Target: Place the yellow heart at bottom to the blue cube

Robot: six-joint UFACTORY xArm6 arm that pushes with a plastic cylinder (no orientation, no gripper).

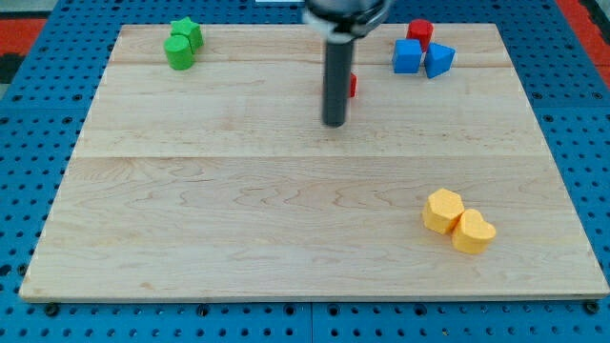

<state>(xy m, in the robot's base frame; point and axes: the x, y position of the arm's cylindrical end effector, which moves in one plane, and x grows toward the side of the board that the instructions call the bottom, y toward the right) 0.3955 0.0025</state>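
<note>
The yellow heart (474,232) lies at the view's lower right, touching a yellow hexagonal block (443,211) on its upper left. The blue cube (408,56) sits at the view's upper right, with a blue triangular block (438,60) touching its right side and a red cylinder (420,31) just above it. My tip (334,123) rests on the board near the top middle, left of the blue cube and far up-left of the yellow heart. A red block (352,85) is mostly hidden behind the rod.
Two green blocks (183,44) sit together at the view's upper left. The wooden board (238,219) lies on a blue pegboard table; its edges run close to all sides of the view.
</note>
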